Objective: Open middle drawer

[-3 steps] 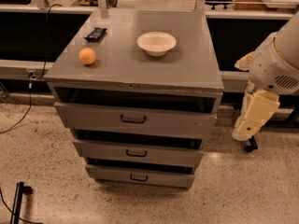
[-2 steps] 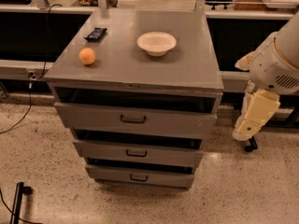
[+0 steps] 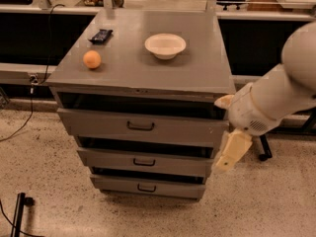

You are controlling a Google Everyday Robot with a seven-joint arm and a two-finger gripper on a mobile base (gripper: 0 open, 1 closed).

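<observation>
The grey metal cabinet [image 3: 148,73] has three drawers stacked in its front. The middle drawer [image 3: 113,158] has a plain front of medium height with a small black bar handle [image 3: 144,162] at its centre. It sits below the tall top drawer [image 3: 98,122] and above the slim bottom drawer [image 3: 118,184]. A dark gap shows above each front. My gripper [image 3: 228,154] hangs cream-coloured from the white arm [image 3: 276,100]. It is at the cabinet's right front corner, level with the top drawer's right end and well right of the handle.
On the cabinet top lie an orange [image 3: 92,59], a white bowl [image 3: 165,45] and a dark packet [image 3: 100,35]. A black counter [image 3: 29,28] runs behind. A cable [image 3: 24,120] and a black stand [image 3: 19,211] are on the speckled floor at left.
My arm has swung left and down, bringing the gripper from well right of the cabinet to its right front corner. The drawers and the things on top have not moved.
</observation>
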